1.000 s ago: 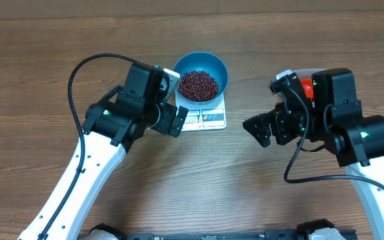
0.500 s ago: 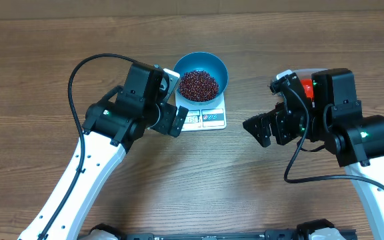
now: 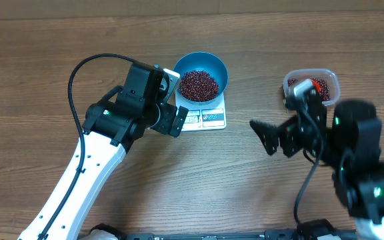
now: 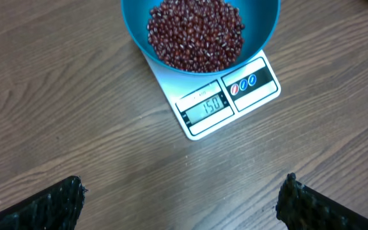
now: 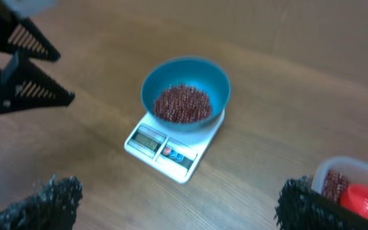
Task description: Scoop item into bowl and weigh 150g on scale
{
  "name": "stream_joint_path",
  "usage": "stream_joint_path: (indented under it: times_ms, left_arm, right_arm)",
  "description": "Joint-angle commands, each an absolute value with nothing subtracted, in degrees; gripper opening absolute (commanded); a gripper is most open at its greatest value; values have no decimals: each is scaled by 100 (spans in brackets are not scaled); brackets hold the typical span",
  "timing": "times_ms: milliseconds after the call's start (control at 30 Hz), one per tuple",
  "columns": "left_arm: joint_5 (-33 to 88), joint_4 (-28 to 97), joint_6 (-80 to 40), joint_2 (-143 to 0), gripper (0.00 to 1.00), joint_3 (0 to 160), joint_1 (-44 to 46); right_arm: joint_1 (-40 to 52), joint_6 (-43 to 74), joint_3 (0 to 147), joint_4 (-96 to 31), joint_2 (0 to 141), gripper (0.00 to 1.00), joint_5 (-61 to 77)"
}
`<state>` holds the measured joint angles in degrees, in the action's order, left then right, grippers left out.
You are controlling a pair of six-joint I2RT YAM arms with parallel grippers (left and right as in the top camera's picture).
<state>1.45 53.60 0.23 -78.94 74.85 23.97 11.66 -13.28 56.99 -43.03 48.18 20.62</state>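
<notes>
The blue bowl (image 3: 215, 70) stands on the white scale (image 3: 212, 120) with a heap of dark red-brown beans (image 3: 199, 85) inside. In the left wrist view the scale (image 4: 260, 86) shows 150 on its display, under the bowl (image 4: 264, 22) of beans (image 4: 197, 32). My left gripper (image 3: 173, 103) hovers just left of the scale, open and empty (image 4: 183, 191). My right gripper (image 3: 265, 137) hangs open and empty to the right of the scale, blurred by motion. Its wrist view (image 5: 177, 191) looks across at the bowl (image 5: 219, 80) and scale (image 5: 190, 160).
A clear plastic tub (image 3: 312, 83) at the right holds more beans and a red scoop (image 5: 366, 201); my right arm stands just in front of it. Bare wooden table lies around the scale. My left arm's fingers (image 5: 24, 83) show at the right wrist view's upper left.
My right arm has lifted a little and turned, uncovering the plastic tub, and is blurred in motion. The left arm, bowl and scale have not moved.
</notes>
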Motion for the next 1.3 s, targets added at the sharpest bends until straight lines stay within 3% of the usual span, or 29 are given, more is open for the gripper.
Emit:
stream_joint_path:
  times_ms: [0,567,967,1133,1267]
  left_arm:
    - [126,5354,132,-7940,99,7561,2401]
    - [126,5354,130,-7940,100,7561,2401]
    - [126,5354,132,-7940,99,7561,2401]
    - [126,5354,132,-7940,99,7561,2401]
    - [126,5354,132,-7940,99,7561,2401]
  right_arm:
    - [1188,-1356,4834,-3800,4082,100,2064]
    - [1188,-1337,1653,-1734,580,100,2062]
    - [1188,-1330,419,-78,12,100,1734]
    - [1188,-134,276,-56,12,100,598]
    - [1188,43,102,-30,12,100,344]
